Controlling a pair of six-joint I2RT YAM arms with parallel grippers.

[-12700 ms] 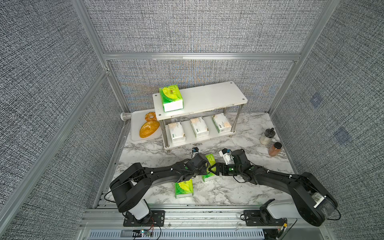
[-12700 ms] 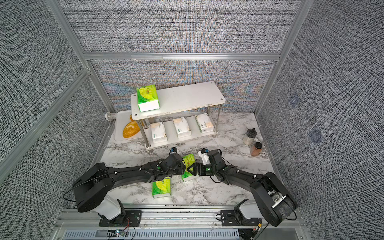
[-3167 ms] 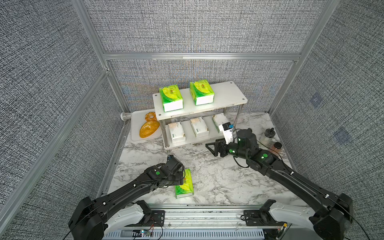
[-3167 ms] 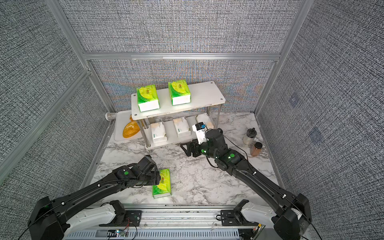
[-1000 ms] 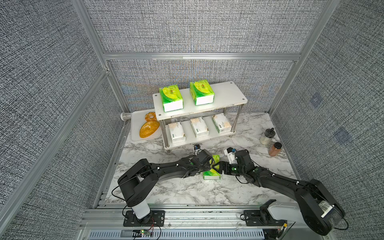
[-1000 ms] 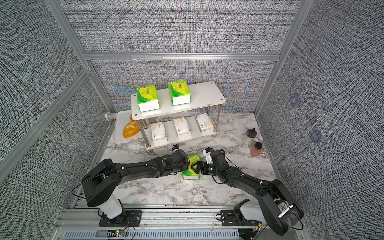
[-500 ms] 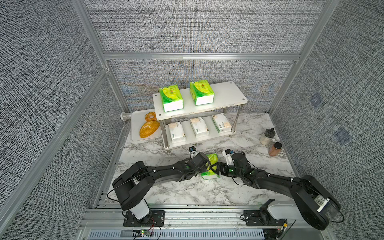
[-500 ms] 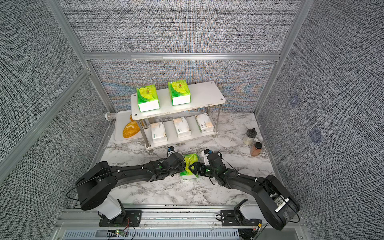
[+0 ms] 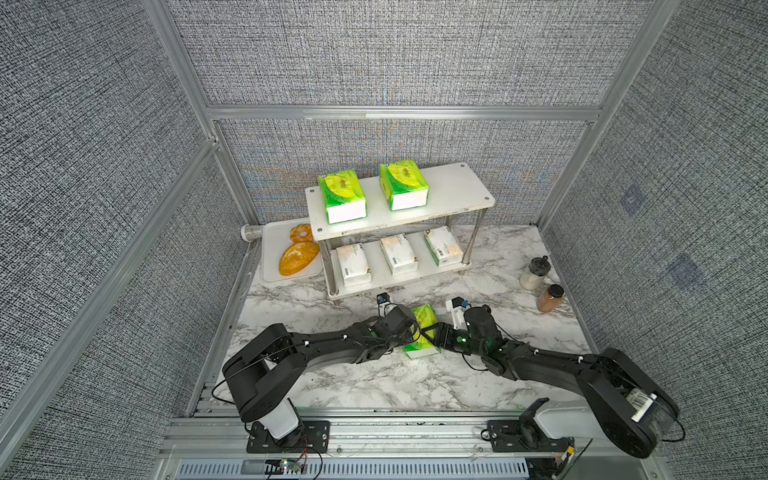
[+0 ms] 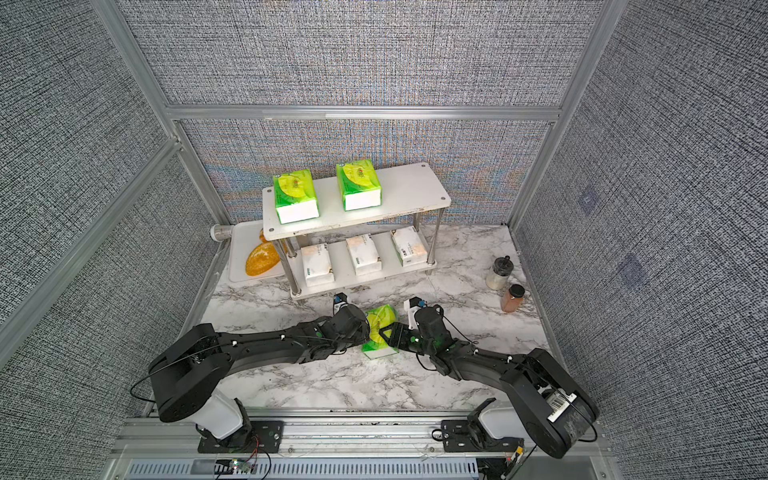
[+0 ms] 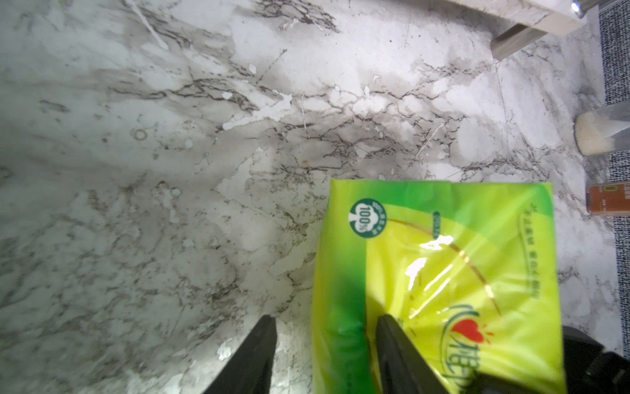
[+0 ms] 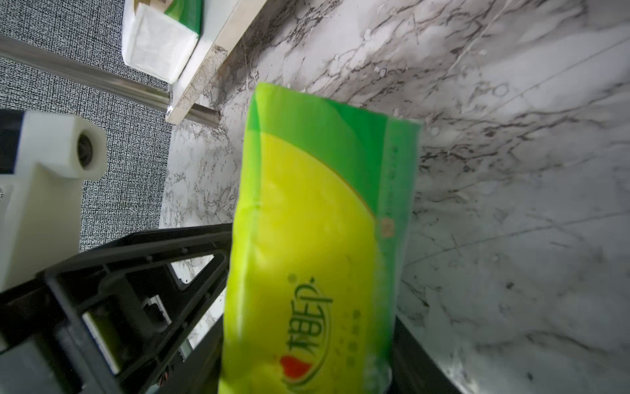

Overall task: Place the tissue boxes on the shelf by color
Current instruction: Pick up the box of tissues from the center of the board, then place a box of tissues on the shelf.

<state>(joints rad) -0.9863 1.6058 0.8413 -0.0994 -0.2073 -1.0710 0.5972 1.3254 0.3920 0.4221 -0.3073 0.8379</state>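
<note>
Right claw (image 9: 434, 334): pinching third green pack (image 9: 424, 322) across its width. Left claw (image 11: 325, 320): parted, one finger (image 11: 399, 344) over that pack, one clear of it. Pack: low over surface (image 9: 374, 382), 6 o'clock of shelf (image 9: 457, 195). Shelved: two green packs (image 9: 342, 201) above, three white packs (image 9: 399, 258) below. Outstanding: this pack, upper tier's 3 o'clock end. Arms: low, outstretched, meeting centrally.

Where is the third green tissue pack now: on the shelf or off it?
Off: the third green pack is down by the marble table, in front of the shelf.
</note>
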